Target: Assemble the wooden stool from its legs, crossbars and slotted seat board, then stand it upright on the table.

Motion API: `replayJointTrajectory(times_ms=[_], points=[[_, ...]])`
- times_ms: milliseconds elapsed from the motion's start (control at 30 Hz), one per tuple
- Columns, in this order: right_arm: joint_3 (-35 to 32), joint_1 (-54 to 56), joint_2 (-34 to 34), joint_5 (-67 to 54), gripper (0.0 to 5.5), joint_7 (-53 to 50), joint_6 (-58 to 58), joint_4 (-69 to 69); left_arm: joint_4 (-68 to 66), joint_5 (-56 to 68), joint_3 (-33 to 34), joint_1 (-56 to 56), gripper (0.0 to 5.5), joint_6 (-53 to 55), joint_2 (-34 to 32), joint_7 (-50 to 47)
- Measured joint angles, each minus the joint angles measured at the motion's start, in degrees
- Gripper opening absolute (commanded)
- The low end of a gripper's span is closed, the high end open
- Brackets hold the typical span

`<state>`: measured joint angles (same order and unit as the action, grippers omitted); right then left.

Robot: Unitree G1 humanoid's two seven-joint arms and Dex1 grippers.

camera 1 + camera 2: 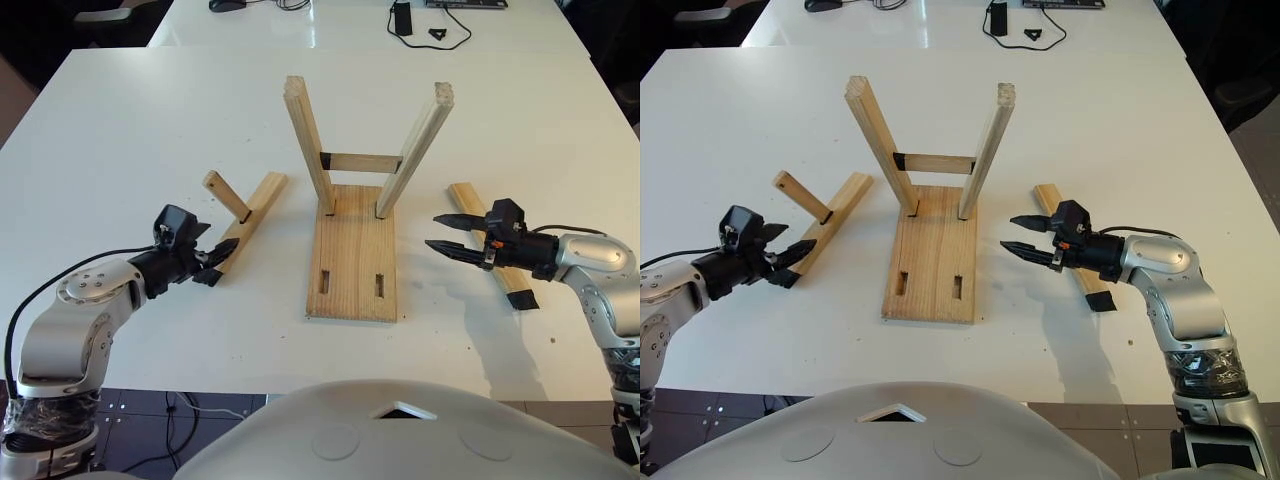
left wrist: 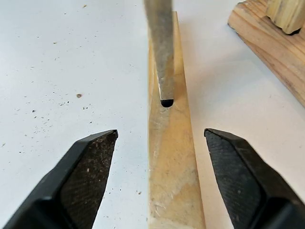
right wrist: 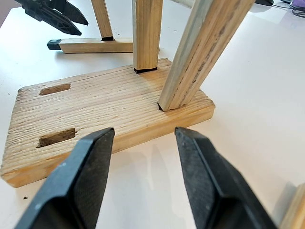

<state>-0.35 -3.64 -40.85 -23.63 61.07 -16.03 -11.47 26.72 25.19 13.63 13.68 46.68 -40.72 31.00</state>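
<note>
Two slots (image 1: 324, 282) at the near end of the seat board (image 1: 352, 255) are empty. Two fitted legs (image 1: 308, 140) joined by a crossbar (image 1: 362, 162) stand in the far end. Your left gripper (image 1: 213, 266) sits wide open astride the near end of a loose leg (image 1: 255, 210) left of the board, gripping nothing. Close off-centre and that leg, with its upstanding second crossbar (image 1: 227, 195), may twist. Your right gripper (image 1: 436, 231), open and empty, hovers by the other loose leg (image 1: 470, 205). The fitted pair stands between both arms and could easily be knocked. Cabled gear (image 1: 403, 18) lies well apart.
</note>
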Motion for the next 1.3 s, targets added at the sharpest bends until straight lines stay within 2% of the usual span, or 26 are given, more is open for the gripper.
replayJointTrajectory(times_ms=[500,800,1067,1167,1300], points=[[0.3,0.3,0.0,0.0,2.34,0.1,-0.1,0.0,-5.2,-4.8,-5.8,-1.5,3.34,-2.1,4.4,-2.7],[0.6,1.3,0.0,0.0,2.34,0.6,-0.1,0.2,-9.1,-6.0,-7.3,-1.6,2.0,-7.6,5.3,-1.5],[-1.1,2.4,0.0,-1.4,2.34,1.0,-0.2,0.8,-13.7,-5.7,-2.4,-5.5,1.99,-8.2,5.8,-3.3],[-5.7,4.6,-0.2,-3.7,2.34,0.1,-0.5,1.4,-10.0,-2.5,2.3,-11.1,1.99,-12.9,5.5,-1.6],[-14.1,9.2,-1.6,-9.0,2.34,-2.2,-3.7,5.2,-4.9,7.2,9.1,-20.0,1.99,-13.8,7.0,-2.0]])
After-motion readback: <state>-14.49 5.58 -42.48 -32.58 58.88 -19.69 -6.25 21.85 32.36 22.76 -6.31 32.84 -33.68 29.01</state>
